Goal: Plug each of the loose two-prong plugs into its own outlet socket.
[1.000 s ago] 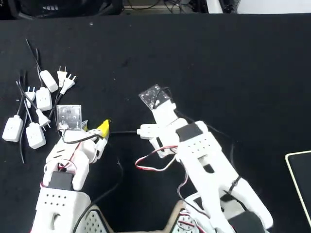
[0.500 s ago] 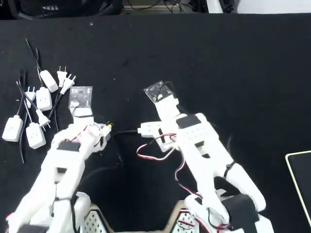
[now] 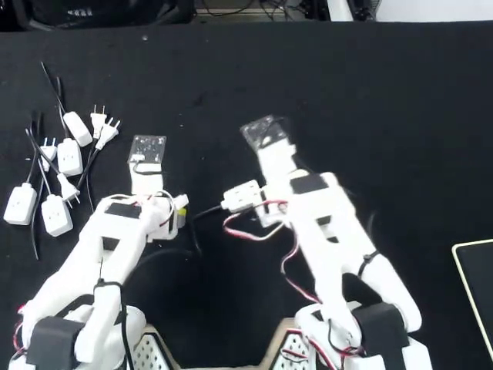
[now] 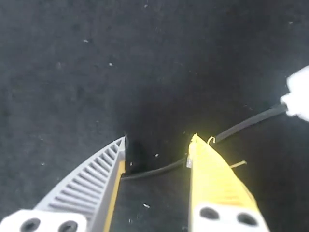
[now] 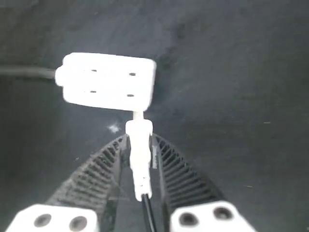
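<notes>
White arms (image 3: 323, 223) with black servos (image 3: 308, 185) and red-and-white wires (image 3: 246, 233); the left end effector (image 4: 158, 145) has one yellow finger (image 4: 212, 179).

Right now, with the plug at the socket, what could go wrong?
The plug in the right gripper seems to meet the socket's edge, not its slots, so pushing may slide the socket. The left gripper is open around the cable, so nothing steadies it.

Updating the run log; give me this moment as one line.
right tool shut on plug | plug tip at outlet socket, insertion depth unclear | left tool open astride black cable
</notes>
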